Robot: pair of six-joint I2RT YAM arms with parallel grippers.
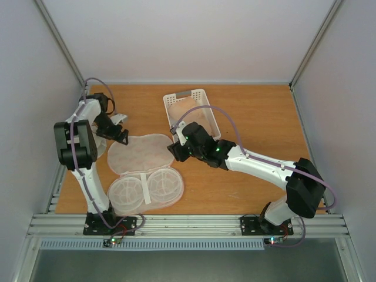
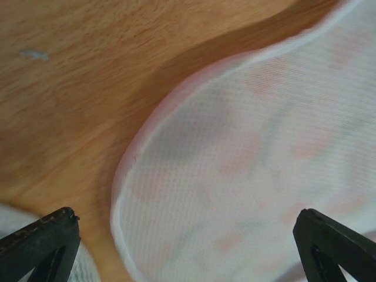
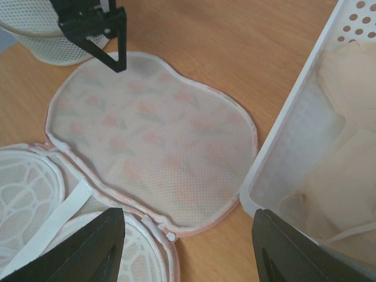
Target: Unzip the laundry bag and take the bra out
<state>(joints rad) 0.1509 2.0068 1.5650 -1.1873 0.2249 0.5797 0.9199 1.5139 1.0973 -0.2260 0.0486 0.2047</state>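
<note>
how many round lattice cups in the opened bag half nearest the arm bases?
2. Both lie in the near half of the laundry bag: the left cup beside the right cup, with a white strap between them. The far half is flat mesh, so none seem hidden.

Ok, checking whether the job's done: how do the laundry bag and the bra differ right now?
The laundry bag lies opened flat on the table; the bra sits crumpled in the white basket. The bag is white mesh with pink marks; the bra is plain peach. The bag spreads wider than the basket; the bra fits inside it. Both are soft fabric.
</note>
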